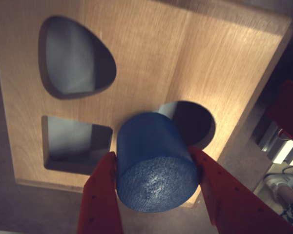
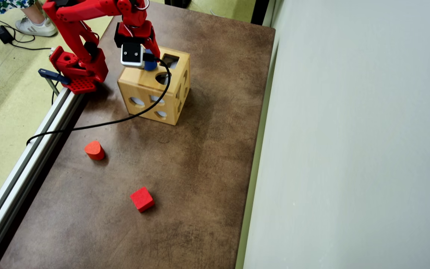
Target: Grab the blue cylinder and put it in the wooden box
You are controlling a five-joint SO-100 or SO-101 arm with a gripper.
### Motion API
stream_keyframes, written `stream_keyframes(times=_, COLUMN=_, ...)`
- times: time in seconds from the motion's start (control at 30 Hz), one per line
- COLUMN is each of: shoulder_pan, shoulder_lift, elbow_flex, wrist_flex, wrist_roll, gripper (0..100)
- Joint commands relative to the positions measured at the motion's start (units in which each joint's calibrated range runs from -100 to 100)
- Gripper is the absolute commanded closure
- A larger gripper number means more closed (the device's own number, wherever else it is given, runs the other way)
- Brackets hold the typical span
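Where the arm reaches over the wooden box (image 2: pixel 140 86), the gripper (image 1: pixel 156 168) is seen pinched on the blue cylinder (image 1: pixel 154 161), one red finger (image 1: pixel 101 195) pressed against each side of it. In the wrist view the cylinder is held above the box's top face, its far end overlapping the edge of the round hole (image 1: pixel 194 122); whether it has entered the hole cannot be told. A square hole (image 1: pixel 73 144) and a rounded hole (image 1: pixel 75 58) are noted on the same face, to the left in that view. In the overhead view the blue cylinder (image 2: pixel 150 65) is partly hidden beneath the wrist camera. On the brown table (image 2: pixel 207 168), an orange-red rounded block (image 2: pixel 94 150) and a red cube (image 2: pixel 142 199) are recorded, both well apart from the box.
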Motion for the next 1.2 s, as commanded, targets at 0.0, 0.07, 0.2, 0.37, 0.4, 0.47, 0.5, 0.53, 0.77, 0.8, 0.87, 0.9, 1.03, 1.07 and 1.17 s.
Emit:
stream_keyframes(times=0.0, shoulder_pan=-2.09, shoulder_lift=-6.27, elbow_flex=0.61, wrist_flex=0.57, wrist_roll=-0.68, gripper=98)
stream_keyframes(times=0.07, shoulder_pan=-2.47, shoulder_lift=-7.55, elbow_flex=2.04, wrist_flex=0.57, wrist_roll=-0.88, gripper=98)
stream_keyframes(times=0.2, shoulder_pan=-2.39, shoulder_lift=-9.42, elbow_flex=5.17, wrist_flex=0.57, wrist_roll=-0.88, gripper=98)
stream_keyframes(times=0.37, shoulder_pan=-1.72, shoulder_lift=-11.29, elbow_flex=5.35, wrist_flex=0.57, wrist_roll=-0.83, gripper=98)
stream_keyframes(times=0.4, shoulder_pan=-1.72, shoulder_lift=-11.54, elbow_flex=5.44, wrist_flex=0.57, wrist_roll=-0.83, gripper=98)
stream_keyframes(times=0.47, shoulder_pan=-1.57, shoulder_lift=-11.71, elbow_flex=6.15, wrist_flex=0.57, wrist_roll=-0.83, gripper=98)
stream_keyframes(times=0.5, shoulder_pan=-1.57, shoulder_lift=-11.71, elbow_flex=6.78, wrist_flex=0.57, wrist_roll=-0.83, gripper=98)
stream_keyframes(times=0.53, shoulder_pan=-1.57, shoulder_lift=-11.8, elbow_flex=7.32, wrist_flex=0.57, wrist_roll=-0.83, gripper=98)
stream_keyframes(times=0.77, shoulder_pan=-1.5, shoulder_lift=-11.8, elbow_flex=7.49, wrist_flex=0.57, wrist_roll=-0.83, gripper=98)
stream_keyframes(times=0.8, shoulder_pan=-1.35, shoulder_lift=-11.8, elbow_flex=7.49, wrist_flex=0.57, wrist_roll=-0.83, gripper=98)
stream_keyframes(times=0.87, shoulder_pan=-0.01, shoulder_lift=-11.8, elbow_flex=7.49, wrist_flex=0.57, wrist_roll=-0.83, gripper=98)
stream_keyframes(times=0.9, shoulder_pan=0.88, shoulder_lift=-11.8, elbow_flex=7.49, wrist_flex=0.57, wrist_roll=-0.78, gripper=98)
stream_keyframes(times=1.03, shoulder_pan=2.51, shoulder_lift=-11.8, elbow_flex=9.1, wrist_flex=0.57, wrist_roll=-0.39, gripper=98)
stream_keyframes(times=1.07, shoulder_pan=2.51, shoulder_lift=-11.8, elbow_flex=9.46, wrist_flex=0.57, wrist_roll=-0.34, gripper=98)
stream_keyframes(times=1.17, shoulder_pan=2.51, shoulder_lift=-11.8, elbow_flex=9.55, wrist_flex=0.57, wrist_roll=-0.34, gripper=98)
